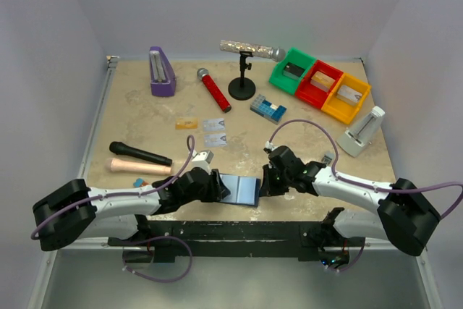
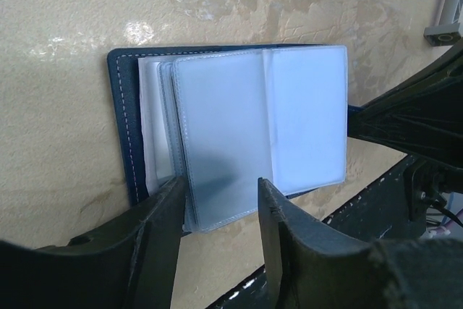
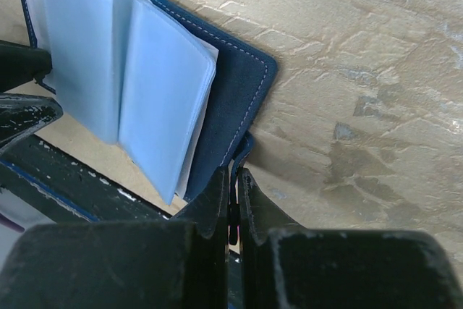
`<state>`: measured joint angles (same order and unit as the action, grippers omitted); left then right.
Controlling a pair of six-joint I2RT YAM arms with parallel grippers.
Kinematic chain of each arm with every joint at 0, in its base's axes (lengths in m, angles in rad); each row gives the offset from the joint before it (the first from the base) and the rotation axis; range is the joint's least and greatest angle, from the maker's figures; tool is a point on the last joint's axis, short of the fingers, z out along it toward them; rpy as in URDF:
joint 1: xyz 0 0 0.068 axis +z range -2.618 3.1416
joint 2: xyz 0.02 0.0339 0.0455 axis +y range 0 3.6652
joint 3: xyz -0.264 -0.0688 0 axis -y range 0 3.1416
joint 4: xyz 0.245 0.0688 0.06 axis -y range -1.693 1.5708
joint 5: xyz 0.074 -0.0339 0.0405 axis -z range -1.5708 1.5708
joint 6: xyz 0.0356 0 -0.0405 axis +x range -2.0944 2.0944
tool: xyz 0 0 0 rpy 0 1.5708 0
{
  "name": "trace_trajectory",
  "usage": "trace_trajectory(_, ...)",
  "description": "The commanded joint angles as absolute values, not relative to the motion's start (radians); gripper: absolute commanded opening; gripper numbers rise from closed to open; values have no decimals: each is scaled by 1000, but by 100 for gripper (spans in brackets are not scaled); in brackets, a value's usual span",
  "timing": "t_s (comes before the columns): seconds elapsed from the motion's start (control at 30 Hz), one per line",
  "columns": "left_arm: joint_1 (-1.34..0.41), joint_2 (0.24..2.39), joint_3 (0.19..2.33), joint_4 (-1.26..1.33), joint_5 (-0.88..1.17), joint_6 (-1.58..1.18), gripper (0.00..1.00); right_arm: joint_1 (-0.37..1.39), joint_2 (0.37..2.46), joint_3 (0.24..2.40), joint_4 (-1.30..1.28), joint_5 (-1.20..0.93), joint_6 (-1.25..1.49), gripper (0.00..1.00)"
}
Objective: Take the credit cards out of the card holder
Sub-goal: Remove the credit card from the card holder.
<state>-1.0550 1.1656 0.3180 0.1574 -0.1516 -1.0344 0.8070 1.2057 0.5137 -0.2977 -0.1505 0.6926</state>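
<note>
Between left claw (image 2: 221, 192) (spread) and right claw (image 3: 235, 173) (pinching its edge) | card holder (image 1: 242, 188)

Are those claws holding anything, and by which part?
The right gripper pinches the card holder by the small tab at its cover's edge. The left gripper stands open over its clear pockets, holding nothing.

At the back: purple metronome (image 1: 161, 72), red microphone (image 1: 214, 90), blue-and-white brick block (image 1: 268, 108), coloured bins (image 1: 309, 97) — black microphone (image 1: 140, 154) nearer.
</note>
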Motion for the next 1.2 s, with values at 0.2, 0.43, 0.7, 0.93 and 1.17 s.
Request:
trace_trajectory(0.2,-1058,1197,379,288,-38,-976,50,821,1210,531,-255,-175,701,0)
trace_trajectory(0.43,-1058,1174,383,285,-38,-965,50,821,1206,534,-268,-166,695,0)
trace_trajectory(0.7,-1058,1163,399,269,-41,-948,50,821,1207,538,-278,-160,687,0)
trace_trajectory(0.93,-1058,1160,452,244,-29,-916,50,821,1207,538,-273,-160,690,0)
trace_trajectory(1.17,-1060,1195,477,250,-5,-911,50,821,1207,537,-273,-161,690,0)
